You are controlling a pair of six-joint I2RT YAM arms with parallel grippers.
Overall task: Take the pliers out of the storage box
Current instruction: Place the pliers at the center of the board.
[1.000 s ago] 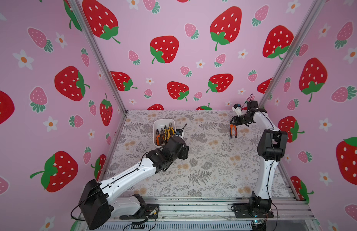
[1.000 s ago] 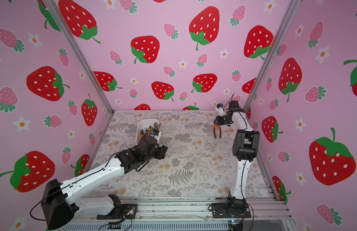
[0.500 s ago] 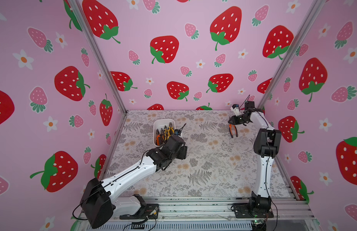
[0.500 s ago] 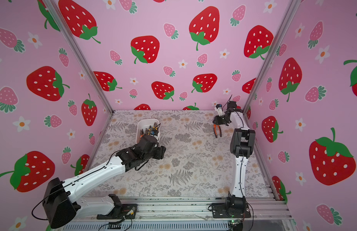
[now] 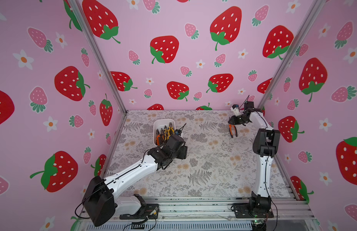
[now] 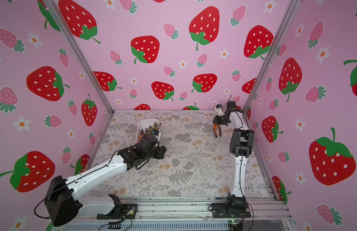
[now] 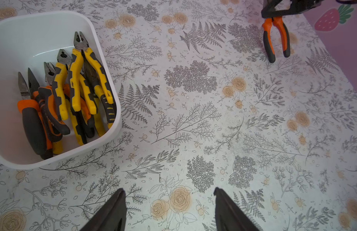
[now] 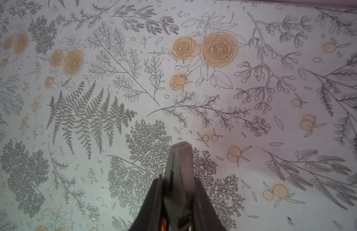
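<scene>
Clenched only on the metal nose, the right jaws might let the orange pliers (image 7: 265,40) slip and drop onto the desk (image 5: 203,160); the left jaws stood released.

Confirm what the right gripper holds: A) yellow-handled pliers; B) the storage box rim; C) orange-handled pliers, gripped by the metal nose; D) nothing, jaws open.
C: the right gripper is shut on the metal nose of the orange-handled pliers, handles hanging below it.
</scene>
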